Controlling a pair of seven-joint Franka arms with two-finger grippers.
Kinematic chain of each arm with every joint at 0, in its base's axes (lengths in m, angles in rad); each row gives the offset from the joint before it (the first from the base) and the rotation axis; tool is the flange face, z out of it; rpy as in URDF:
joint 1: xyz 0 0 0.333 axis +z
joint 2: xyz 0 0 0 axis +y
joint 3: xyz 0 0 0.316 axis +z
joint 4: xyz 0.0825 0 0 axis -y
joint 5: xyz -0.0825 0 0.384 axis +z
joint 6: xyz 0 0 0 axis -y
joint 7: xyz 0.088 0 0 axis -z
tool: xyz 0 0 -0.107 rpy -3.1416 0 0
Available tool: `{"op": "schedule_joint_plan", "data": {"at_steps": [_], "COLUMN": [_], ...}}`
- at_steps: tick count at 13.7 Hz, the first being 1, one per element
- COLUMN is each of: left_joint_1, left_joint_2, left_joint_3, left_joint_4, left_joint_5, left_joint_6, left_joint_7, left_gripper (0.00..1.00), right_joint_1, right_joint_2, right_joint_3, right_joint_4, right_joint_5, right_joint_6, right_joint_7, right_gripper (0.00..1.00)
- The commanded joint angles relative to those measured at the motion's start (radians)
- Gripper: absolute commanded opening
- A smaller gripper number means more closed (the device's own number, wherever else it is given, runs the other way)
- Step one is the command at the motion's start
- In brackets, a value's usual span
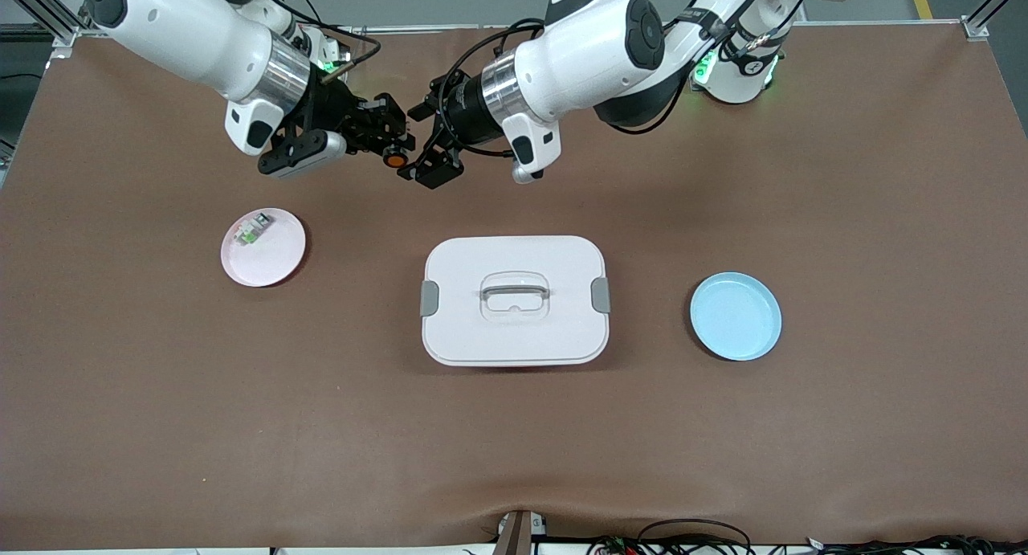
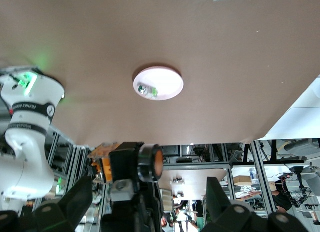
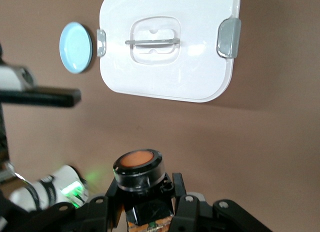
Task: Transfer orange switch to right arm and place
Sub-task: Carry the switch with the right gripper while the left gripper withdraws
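The orange switch (image 1: pixel 393 159), a small black cylinder with a round orange face, is up in the air over the brown table between the white box and the arms' bases. My right gripper (image 1: pixel 391 143) is shut on its body, and the right wrist view shows the switch (image 3: pixel 138 167) clamped in that gripper (image 3: pixel 145 194). My left gripper (image 1: pixel 426 141) stands open right beside it, one finger on each side, touching nothing. In the left wrist view the switch (image 2: pixel 150 162) sits between the wide-apart left fingers (image 2: pixel 80 198).
A white lidded box (image 1: pixel 514 354) with grey clips stands mid-table. A pink plate (image 1: pixel 277 262) holding a small white-and-green part (image 1: pixel 251 230) lies toward the right arm's end. A blue plate (image 1: pixel 735 316) lies toward the left arm's end.
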Motion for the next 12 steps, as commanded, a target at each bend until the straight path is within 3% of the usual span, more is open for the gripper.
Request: {"op": "schedule_joint_plan", "data": {"at_steps": [1,3,5,10,12], "left_joint_1": [0.006,0.03,0.042,0.237,0.355], "left_joint_2": [-0.041,-0.055,-0.081,-0.174,-0.231], "left_joint_3": [0.004,0.001,0.002,-0.002,-0.002], "left_joint_4": [-0.011,-0.011,-0.011,-0.006,-0.008], "left_joint_5": [0.145,0.304,0.4,0.423,0.406], "left_joint_6": [-0.013,-0.106,-0.229,-0.576,-0.712], "left_joint_7": [0.05,0.099,0.189,0.591,0.767], "left_gripper": [1.0,1.0,1.0,1.0,1.0], "right_joint_1": [-0.073,-0.131,-0.145,-0.147,-0.162], "right_joint_2": [-0.018,-0.018,-0.019,-0.024,-0.041], "right_joint_3": [-0.005,-0.007,-0.007,-0.007,-0.008], "right_joint_4": [-0.004,-0.013,-0.013,-0.043,-0.088], "right_joint_5": [-0.109,-0.189,-0.331,-0.514,-0.539], "right_joint_6": [-0.086,-0.132,-0.163,-0.158,-0.117], "right_joint_7": [-0.354,-0.614,-0.714,-0.917,-0.974], "right_gripper": [0.0,0.0,0.0,0.0,0.0]}}
